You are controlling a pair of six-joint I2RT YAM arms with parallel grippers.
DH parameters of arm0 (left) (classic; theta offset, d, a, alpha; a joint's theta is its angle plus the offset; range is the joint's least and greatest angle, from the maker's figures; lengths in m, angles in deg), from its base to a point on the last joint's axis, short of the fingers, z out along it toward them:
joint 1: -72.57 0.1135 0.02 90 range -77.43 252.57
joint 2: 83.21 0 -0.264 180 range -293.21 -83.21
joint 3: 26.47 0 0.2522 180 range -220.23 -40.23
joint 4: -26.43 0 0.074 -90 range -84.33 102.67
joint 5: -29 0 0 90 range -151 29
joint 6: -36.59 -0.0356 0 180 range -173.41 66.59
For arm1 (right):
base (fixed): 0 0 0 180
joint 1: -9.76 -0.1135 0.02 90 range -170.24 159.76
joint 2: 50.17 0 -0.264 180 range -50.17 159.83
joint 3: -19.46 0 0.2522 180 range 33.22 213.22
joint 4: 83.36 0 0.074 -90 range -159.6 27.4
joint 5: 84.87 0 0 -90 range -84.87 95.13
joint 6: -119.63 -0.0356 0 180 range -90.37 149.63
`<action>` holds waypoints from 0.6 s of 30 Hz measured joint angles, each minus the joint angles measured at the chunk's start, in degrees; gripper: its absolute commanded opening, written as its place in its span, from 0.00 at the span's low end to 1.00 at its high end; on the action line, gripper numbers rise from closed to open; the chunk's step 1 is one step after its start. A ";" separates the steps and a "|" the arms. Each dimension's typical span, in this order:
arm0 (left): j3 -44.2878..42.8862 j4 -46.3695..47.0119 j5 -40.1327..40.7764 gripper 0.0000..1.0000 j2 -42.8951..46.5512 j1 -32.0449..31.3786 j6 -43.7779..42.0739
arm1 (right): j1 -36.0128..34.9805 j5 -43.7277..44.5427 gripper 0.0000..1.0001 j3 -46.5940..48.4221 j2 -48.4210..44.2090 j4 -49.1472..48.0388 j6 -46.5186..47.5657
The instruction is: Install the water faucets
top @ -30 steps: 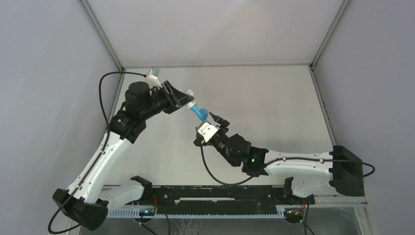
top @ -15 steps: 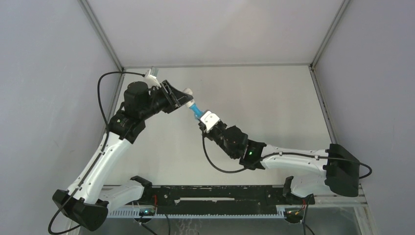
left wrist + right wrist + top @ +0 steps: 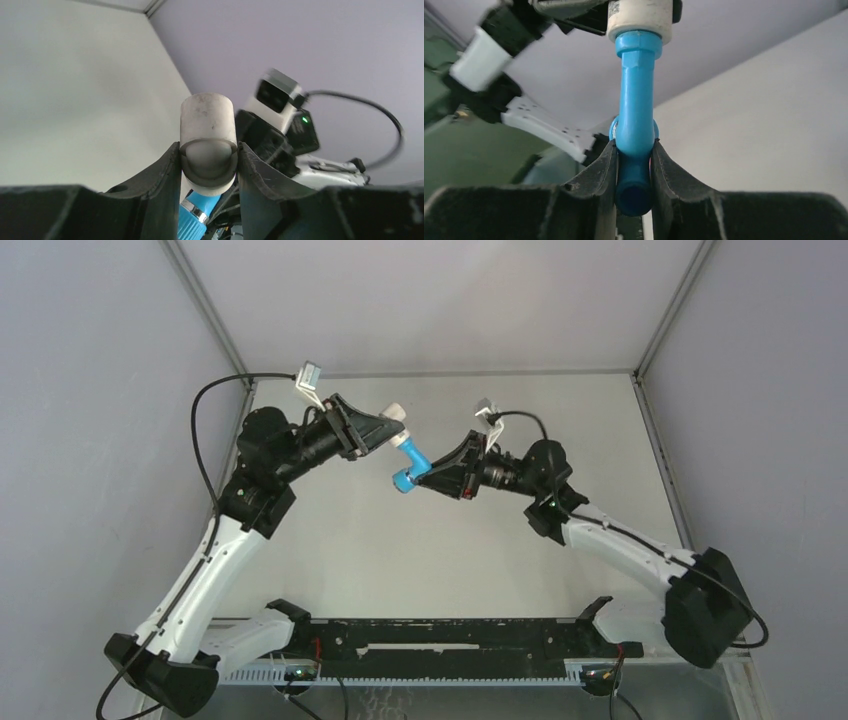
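Observation:
The bright-blue water faucet (image 3: 408, 462) hangs in the air between both arms above the table's middle. Its upper end sits in a short white cylindrical fitting (image 3: 393, 418). My left gripper (image 3: 385, 428) is shut on that fitting, which fills the gap between its fingers in the left wrist view (image 3: 207, 135), with the blue faucet (image 3: 195, 220) showing below. My right gripper (image 3: 425, 477) comes in from the right and is shut on the faucet's lower body. In the right wrist view the faucet (image 3: 636, 110) runs up from my right gripper (image 3: 634, 165) into the fitting (image 3: 640, 17).
The grey table (image 3: 560, 430) is bounded by purple walls on three sides, with metal corner posts (image 3: 655, 325). A black rail (image 3: 440, 640) with the arm bases runs along the near edge. The right arm's wrist camera (image 3: 277, 95) shows close behind the fitting.
The right gripper closed on the faucet, and its arm swung from below the faucet up to the right side. The faucet's free end now points down-left. The left gripper rose slightly with the fitting.

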 measured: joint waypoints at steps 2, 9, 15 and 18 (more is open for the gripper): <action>0.98 4.04 -1.86 0.00 0.17 -0.04 0.52 | 3.10 -8.66 0.00 -0.04 3.61 -9.51 -12.09; 7.13 14.01 -3.28 0.00 1.95 -0.11 1.99 | 7.48 -24.30 0.69 1.03 18.62 -40.50 -51.80; 7.74 15.15 -3.98 0.00 3.48 -0.76 1.09 | 8.37 -28.85 1.00 1.03 16.81 -36.30 -56.04; 7.74 14.91 -3.74 0.00 3.76 -0.76 0.92 | 9.44 -26.91 1.00 1.22 10.64 -18.56 -43.76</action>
